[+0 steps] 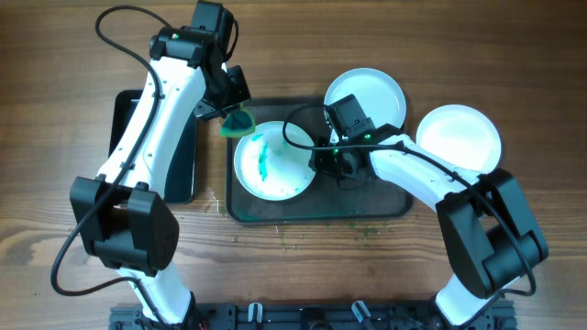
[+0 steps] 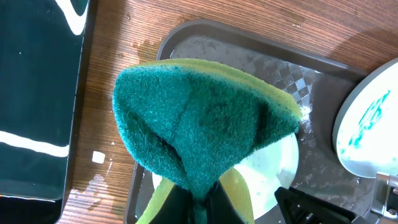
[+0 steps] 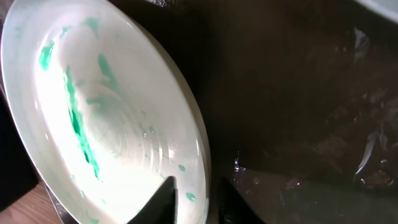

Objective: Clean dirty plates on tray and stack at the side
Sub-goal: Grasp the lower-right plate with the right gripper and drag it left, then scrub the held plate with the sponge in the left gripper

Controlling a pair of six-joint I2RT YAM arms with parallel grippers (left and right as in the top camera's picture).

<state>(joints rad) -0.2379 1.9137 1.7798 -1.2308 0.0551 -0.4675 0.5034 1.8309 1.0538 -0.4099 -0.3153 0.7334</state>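
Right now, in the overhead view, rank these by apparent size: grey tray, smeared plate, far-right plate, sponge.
1. grey tray
2. smeared plate and far-right plate: they look alike, so I won't rank them
3. sponge, smallest

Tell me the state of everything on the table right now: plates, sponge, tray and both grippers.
Smeared plate: on the tray, teal streaks unwiped.
Back plate: plain white, overlapping the tray's far rim.
Side plate: plain white, off the tray.
Sponge: folded, green face out.
Left gripper: jaws shut on the sponge.
Right gripper: jaws slightly open at the smeared plate's rim.
Tray: wet.
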